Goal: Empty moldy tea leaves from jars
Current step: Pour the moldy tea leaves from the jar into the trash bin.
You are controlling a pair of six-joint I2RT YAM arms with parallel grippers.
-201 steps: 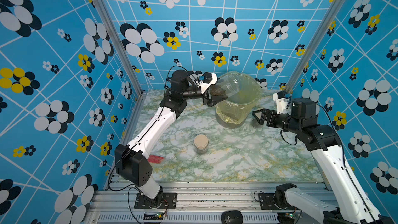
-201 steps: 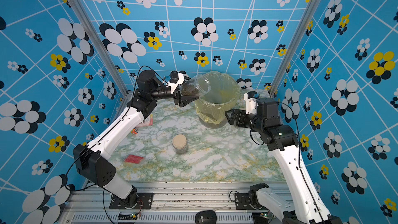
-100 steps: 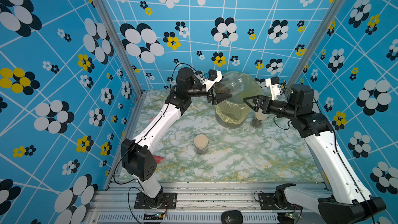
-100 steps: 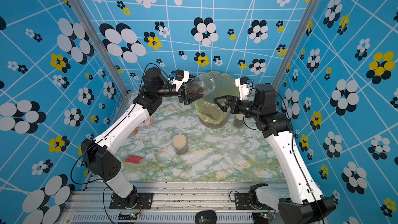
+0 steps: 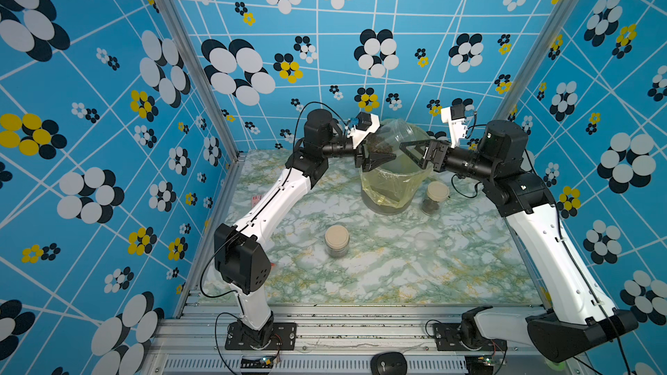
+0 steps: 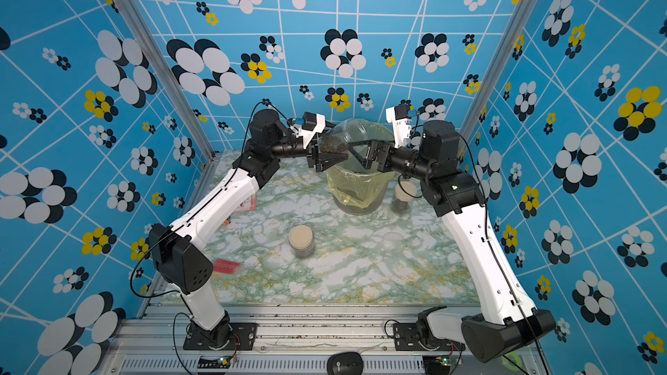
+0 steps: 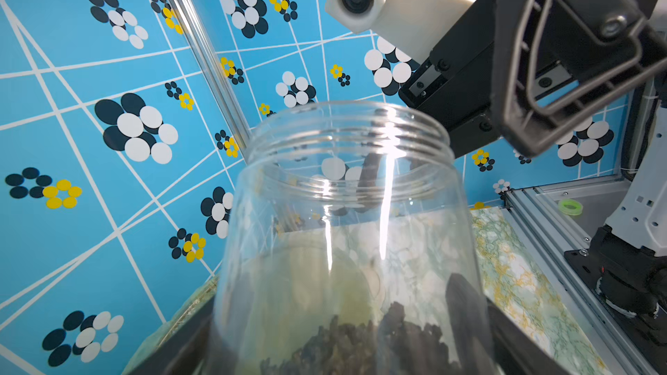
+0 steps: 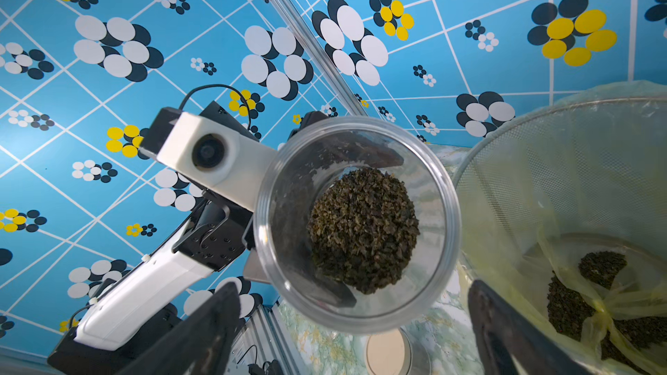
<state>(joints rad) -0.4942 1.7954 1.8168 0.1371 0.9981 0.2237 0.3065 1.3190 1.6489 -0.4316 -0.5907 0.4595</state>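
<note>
Only right wrist, leaves (image 8: pixel 602 268) in bin (image 8: pixel 523 174), apparently

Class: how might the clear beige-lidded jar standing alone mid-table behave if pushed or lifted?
The small clear jar with the flat beige lid looks squat, so a push probably slides rather than tips it. Round, it would likely roll if toppled. Smooth walls may slip.

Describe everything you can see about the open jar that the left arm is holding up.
The jar is a clear, plastic-looking cylinder with a threaded neck and no lid. The left gripper clamps its sides and holds it in the air, tipped sideways, mouth toward the rim of the bin. A clump of dark tea leaves sits at its bottom. Nothing else appears to touch it.
</note>
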